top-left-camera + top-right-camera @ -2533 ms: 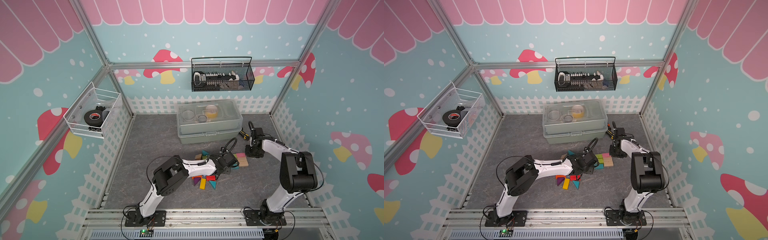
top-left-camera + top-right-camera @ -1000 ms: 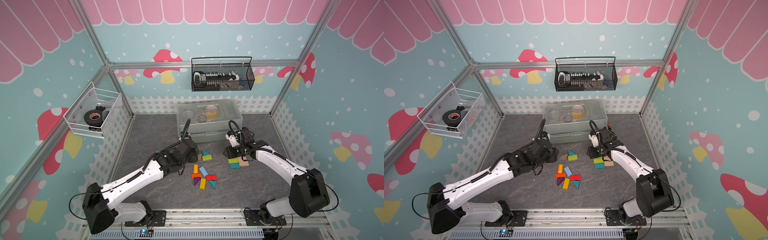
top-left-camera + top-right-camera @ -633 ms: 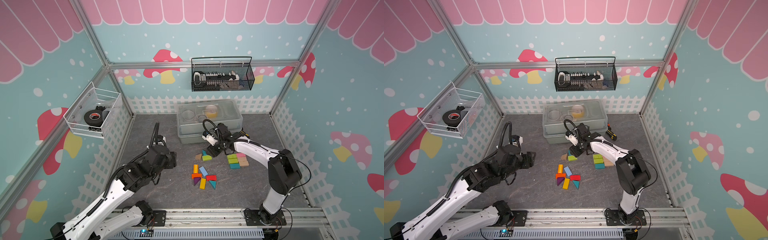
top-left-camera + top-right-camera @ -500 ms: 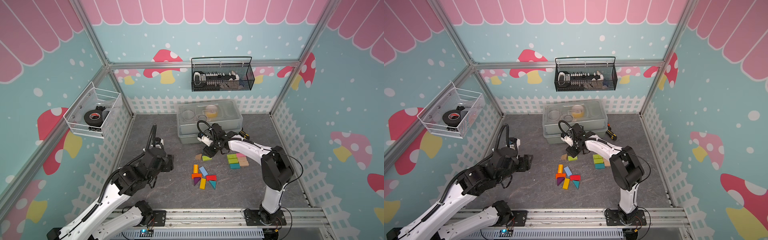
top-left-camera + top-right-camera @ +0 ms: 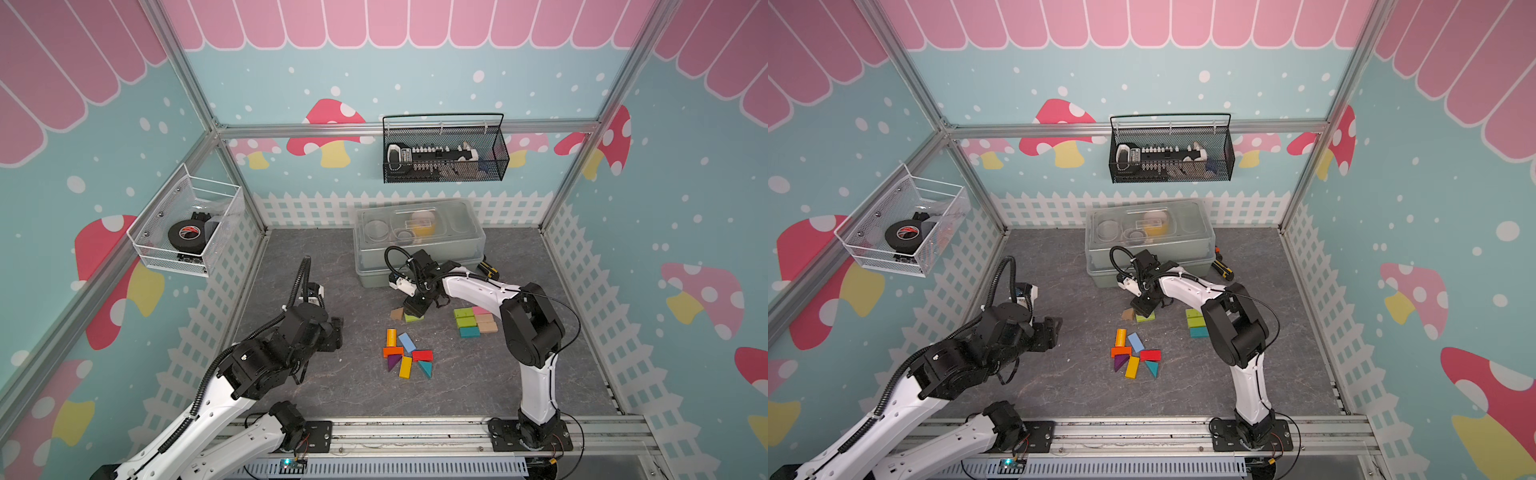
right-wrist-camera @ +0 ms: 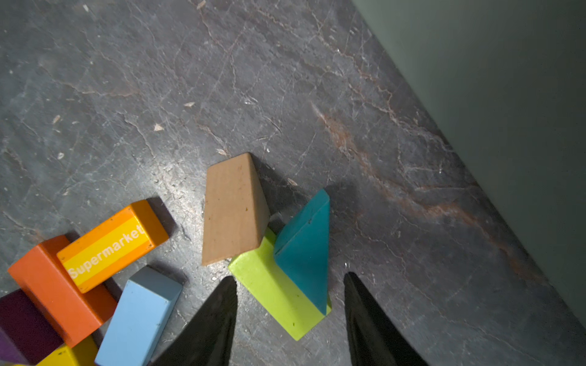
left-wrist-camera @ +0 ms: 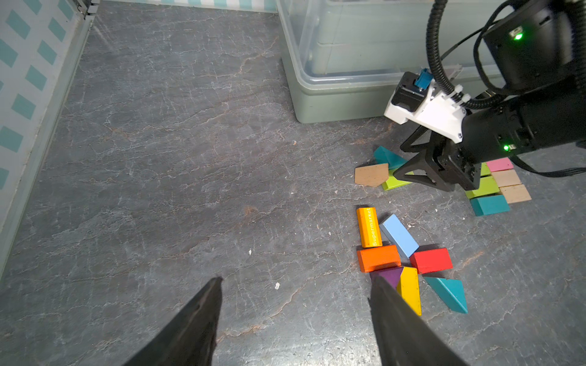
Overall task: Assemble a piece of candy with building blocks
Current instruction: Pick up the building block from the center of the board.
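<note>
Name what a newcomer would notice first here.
The bright cluster of building blocks in the middle of the grey floor stands out. Next, the right gripper, jaws open, poised over a lime block and teal prism near the clear storage box. The left gripper hangs open over bare floor, off to the side.

Left end effector [image 7: 295, 282] and right end effector [image 6: 288, 277] both gape.

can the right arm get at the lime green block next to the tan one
Probably yes: the right gripper hangs open just over the lime green block, though the teal wedge sits against it.
</note>
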`<state>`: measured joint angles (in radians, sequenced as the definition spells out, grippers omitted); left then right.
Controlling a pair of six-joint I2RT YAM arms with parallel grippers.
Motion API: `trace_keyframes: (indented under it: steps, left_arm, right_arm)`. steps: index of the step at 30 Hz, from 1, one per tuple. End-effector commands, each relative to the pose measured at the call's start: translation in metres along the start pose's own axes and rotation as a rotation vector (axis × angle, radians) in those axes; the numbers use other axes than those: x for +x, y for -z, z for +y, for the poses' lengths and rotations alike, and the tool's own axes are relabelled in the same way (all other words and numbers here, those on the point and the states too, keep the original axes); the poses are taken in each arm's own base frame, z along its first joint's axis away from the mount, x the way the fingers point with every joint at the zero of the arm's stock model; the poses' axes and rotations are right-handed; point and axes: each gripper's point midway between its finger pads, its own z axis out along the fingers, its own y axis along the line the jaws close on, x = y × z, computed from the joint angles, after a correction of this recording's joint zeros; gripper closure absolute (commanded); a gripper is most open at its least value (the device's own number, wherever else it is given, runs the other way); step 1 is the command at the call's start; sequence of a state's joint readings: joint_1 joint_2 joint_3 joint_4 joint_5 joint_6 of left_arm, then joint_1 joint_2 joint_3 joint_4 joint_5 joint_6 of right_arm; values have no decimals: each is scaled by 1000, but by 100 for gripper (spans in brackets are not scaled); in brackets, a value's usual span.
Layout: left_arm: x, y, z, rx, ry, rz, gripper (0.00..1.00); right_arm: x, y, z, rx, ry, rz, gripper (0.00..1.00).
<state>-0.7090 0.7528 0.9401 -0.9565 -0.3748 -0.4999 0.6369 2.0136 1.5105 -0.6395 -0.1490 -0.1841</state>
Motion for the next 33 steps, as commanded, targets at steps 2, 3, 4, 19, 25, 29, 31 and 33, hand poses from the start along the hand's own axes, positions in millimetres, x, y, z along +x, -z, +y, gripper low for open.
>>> trace_keyframes:
  steps: [2, 3, 4, 19, 25, 29, 31, 33]
  left_arm:
    - [3, 0, 7, -28, -24, 3, 27]
    - [3, 0, 7, -30, -27, 5, 27]
    - [4, 0, 7, -32, -29, 6, 27]
    - [3, 1, 8, -33, -26, -1, 26]
    - [3, 1, 9, -33, -26, -3, 26]
    - [3, 1, 8, -32, -26, -2, 26]
    - [4, 1, 8, -33, -28, 2, 26]
    - [3, 1, 8, -32, -27, 1, 26]
  right_arm:
    - [-3, -6, 6, -34, 34, 12, 48]
    - [-3, -7, 6, -37, 34, 14, 50]
    - [-3, -9, 6, -38, 34, 16, 51]
    - [-3, -18, 5, -50, 21, 40, 63]
    - [-1, -21, 2, -38, 17, 55, 61]
    - [3, -23, 2, -38, 14, 70, 60]
    - [4, -25, 3, -40, 15, 74, 60]
    - [4, -24, 2, -40, 15, 75, 61]
